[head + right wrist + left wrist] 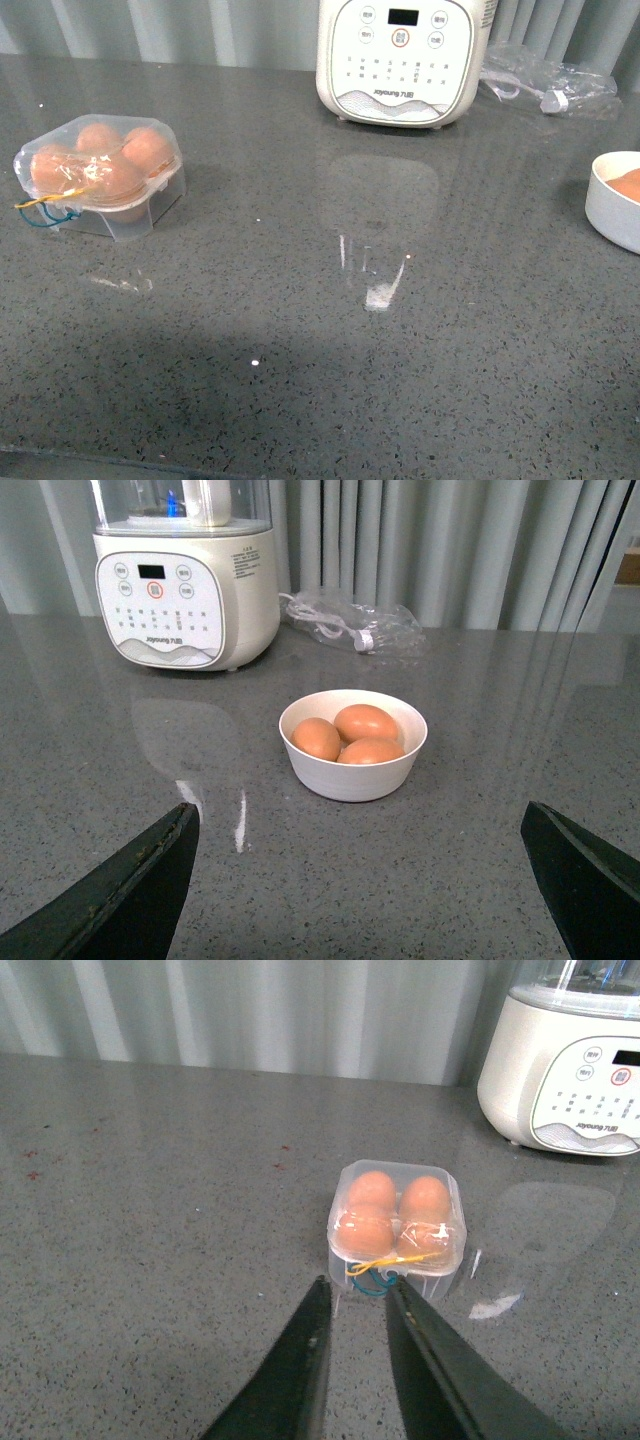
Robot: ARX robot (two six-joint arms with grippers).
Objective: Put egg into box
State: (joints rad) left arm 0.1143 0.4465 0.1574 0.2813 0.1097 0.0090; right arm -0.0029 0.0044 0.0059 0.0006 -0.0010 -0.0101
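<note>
1. 1 grey speckled counter [330, 380] carries everything and fills most of each view.
2. 1 cream cooker [400, 60] with a button panel stands at the counter's far edge, well apart from both egg containers.
3. 1 crumpled clear bag [545, 80] with a white cord lies just right of the cooker.
4. 1 white bowl [352, 775] sits at the right side of the counter, cut off by the front view's edge; the right wrist view shows 3 eggs inside it, touching each other.
5. 1 clear box [100, 180] sits at the left side of the counter, far from the bowl; its lid is down and a thin yellow-and-blue band [385, 1268] hangs at one side.
6. 4 orange-brown eggs fill the box's 4 slots, 1 of them the egg [366, 1232] in a slot on the band side; all 4 look alike.
7. 2 grippers appear only in their wrist views. The left gripper [352, 1295] hangs just short of the box's band side, its fingers nearly together with a narrow gap, pinching nothing.
8. 1 right gripper [360, 825] faces the bowl with its fingers spread wide and nothing between them.
</note>
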